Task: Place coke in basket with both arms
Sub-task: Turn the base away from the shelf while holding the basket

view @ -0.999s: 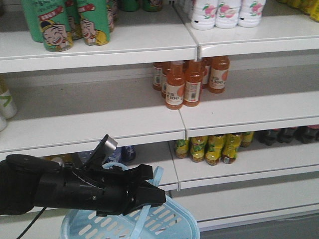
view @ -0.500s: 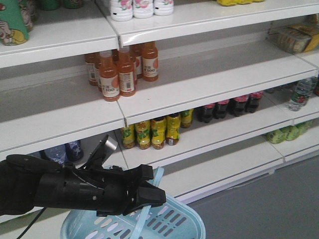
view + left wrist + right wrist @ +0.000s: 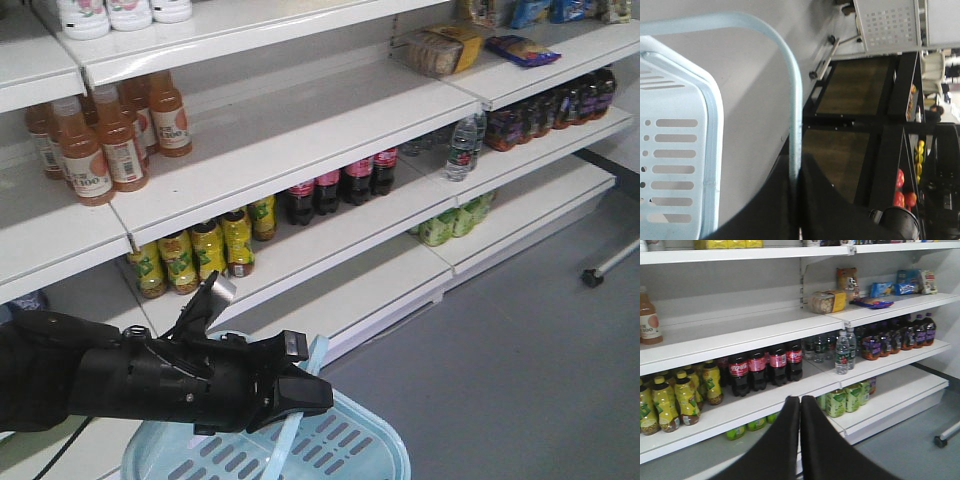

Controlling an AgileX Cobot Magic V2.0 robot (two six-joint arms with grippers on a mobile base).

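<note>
Pinching the strap handle (image 3: 792,100) of the light blue basket (image 3: 350,440) between its black fingers, the left gripper (image 3: 310,392) holds the slotted basket low in the front view, below and to the left of a row of dark cola bottles (image 3: 335,185) with red labels. The wrist view shows the handle running straight down into the closed fingers, with the basket's slotted wall to the left of it. A small silvery part (image 3: 220,290) stands up from the top of the left arm.

The right gripper (image 3: 799,405) points at the white shelves (image 3: 740,335) just below those cola bottles, its two fingers pressed together with nothing between them. Yellow drink bottles (image 3: 675,395) stand left of the cola bottles on the same shelf, clear water bottles (image 3: 842,352) to their right, green bottles (image 3: 845,397) one shelf below them, and orange drink bottles (image 3: 100,140) one shelf above and to their left.
</note>
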